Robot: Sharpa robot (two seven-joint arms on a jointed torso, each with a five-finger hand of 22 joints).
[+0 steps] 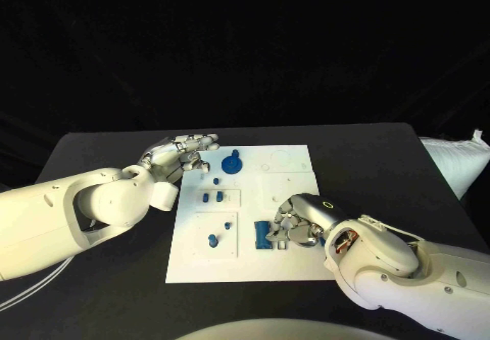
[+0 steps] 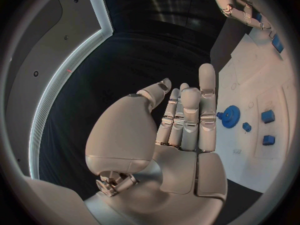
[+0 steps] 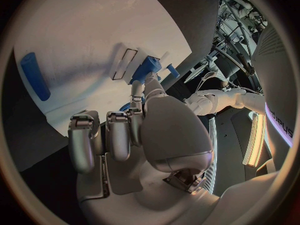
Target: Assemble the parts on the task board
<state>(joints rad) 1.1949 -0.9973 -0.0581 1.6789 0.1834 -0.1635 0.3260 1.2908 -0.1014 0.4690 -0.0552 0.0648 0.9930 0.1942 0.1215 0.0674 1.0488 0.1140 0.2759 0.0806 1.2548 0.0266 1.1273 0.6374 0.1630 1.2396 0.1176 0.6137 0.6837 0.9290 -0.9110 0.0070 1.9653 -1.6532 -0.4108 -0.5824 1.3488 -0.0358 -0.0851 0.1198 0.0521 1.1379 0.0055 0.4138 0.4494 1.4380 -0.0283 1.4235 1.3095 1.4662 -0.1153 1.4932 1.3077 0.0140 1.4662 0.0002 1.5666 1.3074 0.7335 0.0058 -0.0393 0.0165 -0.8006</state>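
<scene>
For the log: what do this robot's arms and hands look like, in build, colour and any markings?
Both arms are bulky, smooth white shells with rounded joints. Each ends in a silver, many-fingered robot hand: the left robot hand and the right robot hand. The fingers are segmented metal with pale pads. The right hand's back carries a small ring marking, and coppery parts show in a gap at that wrist. Thin pale cables trail below the left arm.

Right hand (image 1: 302,219) hides part (image 1: 263,235) partly.
</scene>
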